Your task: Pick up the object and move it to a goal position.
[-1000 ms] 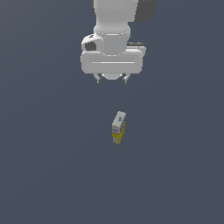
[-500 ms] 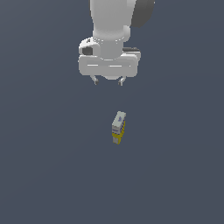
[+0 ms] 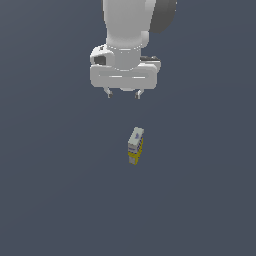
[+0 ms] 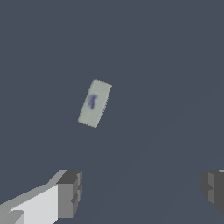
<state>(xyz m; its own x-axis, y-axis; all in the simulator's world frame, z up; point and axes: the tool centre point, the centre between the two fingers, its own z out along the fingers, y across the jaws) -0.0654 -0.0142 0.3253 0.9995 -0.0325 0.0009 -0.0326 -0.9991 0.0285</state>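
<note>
Box first, since it is what I am after: the small elongated rectangular box (image 3: 135,146) stands on the flat dark slate-blue floor (image 3: 55,200), near the middle of the exterior view and a little toward that view's right.

By size, the floor is the largest thing, a plain matte surface that fills both views. Next is my white arm (image 3: 127,27), a thick rounded column that enters from the top of the exterior view, with a dark grey patch on its upper side. Below it sits my broad white wrist block, and under that my claw (image 3: 123,93), whose two short dark fingertips (image 3: 108,94) point downward and stand wide apart with nothing between them. In the wrist view the two grey finger pads (image 4: 70,193) sit at opposite sides of the frame, far wider than the box is.

Smallest is the box itself. Its upper half is grey-white and its lower half yellow. It is well apart from my claw and touches neither finger. From the wrist camera I see its pale grey-white face (image 4: 94,103) with a small bluish mark at the centre, turned slightly askew to the line between my fingers.
</note>
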